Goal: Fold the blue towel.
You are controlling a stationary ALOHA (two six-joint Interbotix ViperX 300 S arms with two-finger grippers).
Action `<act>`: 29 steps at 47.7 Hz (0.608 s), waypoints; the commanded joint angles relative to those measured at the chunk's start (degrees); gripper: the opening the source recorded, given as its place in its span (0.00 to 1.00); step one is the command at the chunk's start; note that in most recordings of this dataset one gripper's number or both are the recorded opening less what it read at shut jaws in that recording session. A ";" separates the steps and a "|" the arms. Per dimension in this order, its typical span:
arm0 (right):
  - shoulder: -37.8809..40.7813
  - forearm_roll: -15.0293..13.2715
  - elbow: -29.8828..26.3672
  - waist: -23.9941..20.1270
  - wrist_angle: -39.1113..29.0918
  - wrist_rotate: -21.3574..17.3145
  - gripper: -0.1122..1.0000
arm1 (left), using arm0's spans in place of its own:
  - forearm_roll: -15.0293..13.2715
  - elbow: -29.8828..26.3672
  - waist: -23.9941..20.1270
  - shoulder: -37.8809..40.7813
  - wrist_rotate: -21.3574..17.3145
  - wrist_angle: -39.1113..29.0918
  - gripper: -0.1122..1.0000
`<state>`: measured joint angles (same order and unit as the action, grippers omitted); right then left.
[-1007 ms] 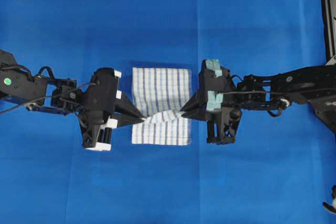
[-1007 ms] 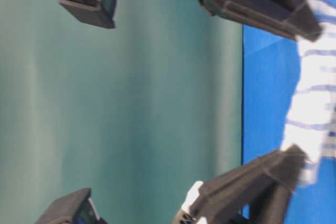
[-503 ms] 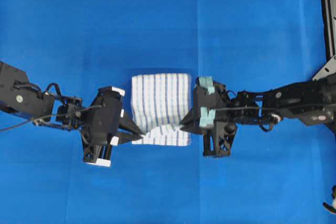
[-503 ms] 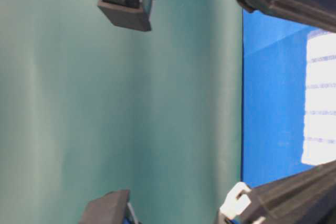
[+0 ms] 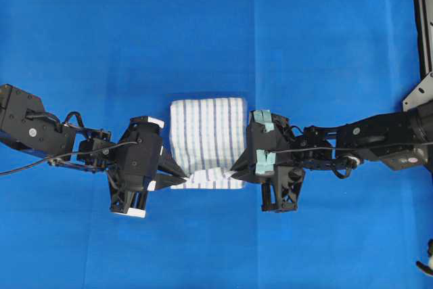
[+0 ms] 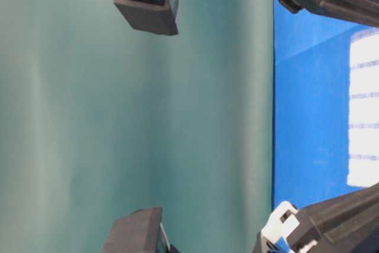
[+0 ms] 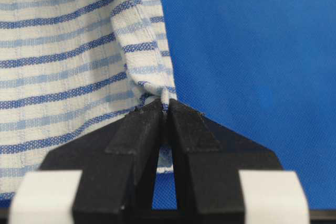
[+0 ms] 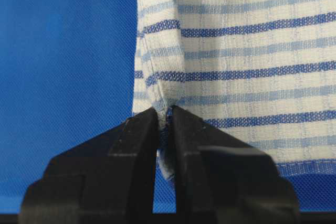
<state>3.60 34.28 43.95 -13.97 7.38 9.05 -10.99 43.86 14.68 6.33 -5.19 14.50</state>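
Overhead exterior view: the blue-striped white towel (image 5: 206, 141) lies in the middle of the blue table covering (image 5: 203, 25), already doubled, its stripes running away from the near edge. The left gripper (image 5: 181, 180) and right gripper (image 5: 235, 168) flank it, each at a near corner of the folded-over edge, so the cloth stretches between them and neither arm is nearer. Wrist views add what the overhead hides: the left gripper's jaws are clenched on a pinched corner of towel, and the right gripper's jaws likewise pinch the opposite corner. Table-level view shows only a sliver of towel at the right edge and gripper bodies, no grip detail
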 commanded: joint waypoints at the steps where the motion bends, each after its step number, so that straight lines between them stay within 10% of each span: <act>1: -0.53 0.44 -0.97 -0.18 0.18 0.00 0.33 | -0.09 -0.70 0.09 -0.97 0.09 0.44 0.22; 13: -2.99 -0.70 -0.79 0.00 0.44 0.79 0.94 | -0.09 0.00 -0.26 -5.62 -1.05 -2.64 0.83; 29: -16.26 -3.08 3.34 4.13 -0.88 5.19 0.90 | 0.09 4.48 -4.57 -19.60 -3.78 -8.09 0.74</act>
<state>-8.53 31.38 46.93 -11.07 6.86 13.36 -10.99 47.90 11.25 -9.05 -8.35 6.50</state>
